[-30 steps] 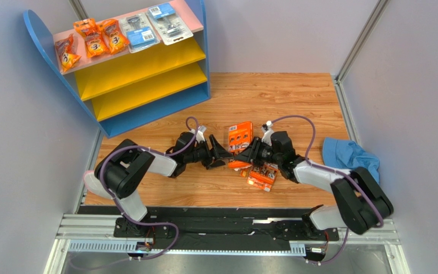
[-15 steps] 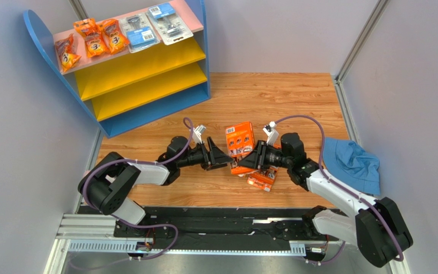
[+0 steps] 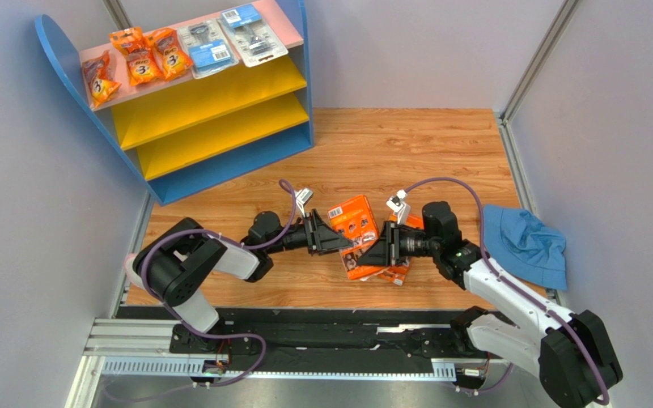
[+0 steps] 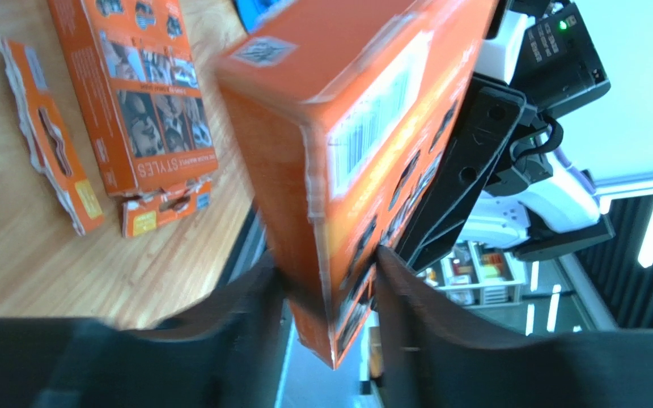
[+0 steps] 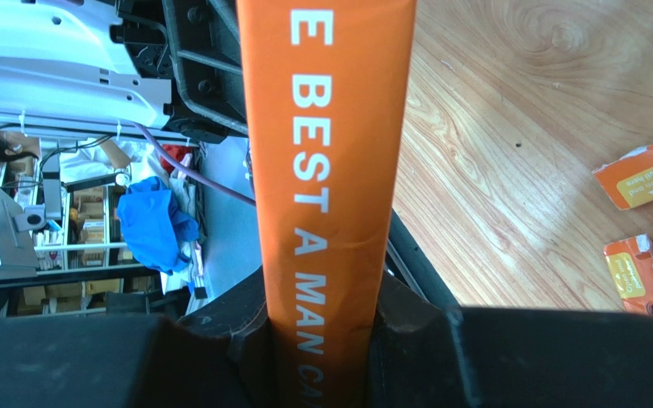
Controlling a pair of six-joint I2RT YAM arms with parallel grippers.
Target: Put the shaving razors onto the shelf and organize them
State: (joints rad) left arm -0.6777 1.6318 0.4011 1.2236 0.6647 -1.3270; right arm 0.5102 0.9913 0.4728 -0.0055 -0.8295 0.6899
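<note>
An orange razor box (image 3: 354, 223) hangs tilted above the table between both arms. My left gripper (image 3: 332, 240) meets it from the left; in the left wrist view its fingers are on both sides of the box (image 4: 347, 144), but the left gripper (image 4: 330, 280) is still closing on it. My right gripper (image 3: 378, 253) is shut on the box's opposite end, and its wrist view shows the box's narrow side (image 5: 326, 170) clamped in the right gripper (image 5: 321, 323). More orange razor packs (image 3: 394, 272) lie under the box. The shelf (image 3: 211, 93) at far left carries orange bags (image 3: 138, 55) and blister packs (image 3: 211, 47) on top.
A blue cloth (image 3: 521, 246) lies at the table's right edge, by the right arm. Loose orange packs (image 4: 134, 93) and flat cards (image 5: 645, 174) lie on the wood below the grippers. Both yellow shelf boards (image 3: 211, 140) are bare. Grey walls close in both sides.
My left gripper is closing onto the orange box that the right gripper holds. The box has tilted and shifted slightly toward the near edge. The right arm has stretched out.
</note>
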